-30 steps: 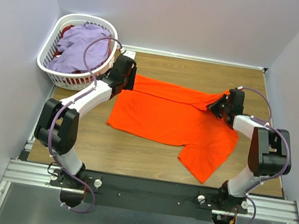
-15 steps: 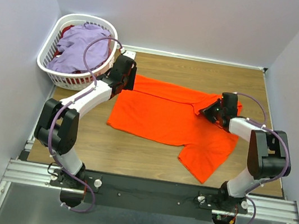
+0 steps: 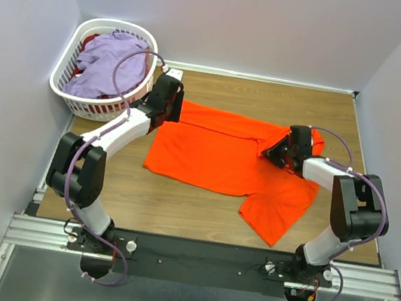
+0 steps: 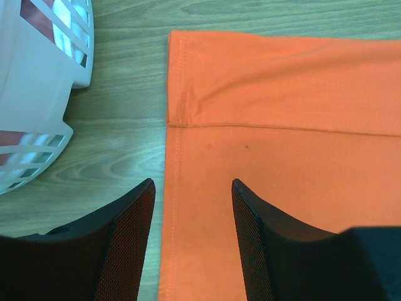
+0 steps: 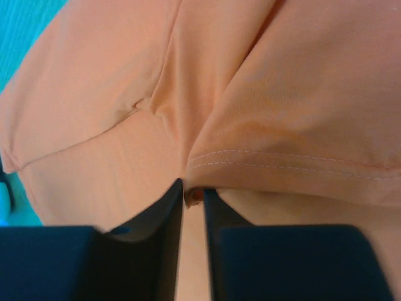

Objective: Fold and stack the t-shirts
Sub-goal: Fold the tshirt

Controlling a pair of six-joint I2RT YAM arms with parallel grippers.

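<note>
The white slotted laundry basket [image 3: 58, 76] holds a crumpled lavender t-shirt [image 3: 107, 63] on top, with a dark red garment [image 3: 92, 42] showing beneath it at the rim.

The orange t-shirt [image 3: 215, 157] lies spread on the wooden table [image 3: 270, 97], its nearest edge just beside the basket.

The left gripper [image 4: 191, 188] stands at that edge with its jaws wide apart. One finger [image 4: 125, 238] is over bare wood on the basket side and the other over the cloth. Neither finger touches the cloth.

The right gripper [image 5: 193, 188] is at the end of the shirt away from the basket. Its jaws are drawn narrow, opening to let go of a raised fold of orange fabric.
</note>
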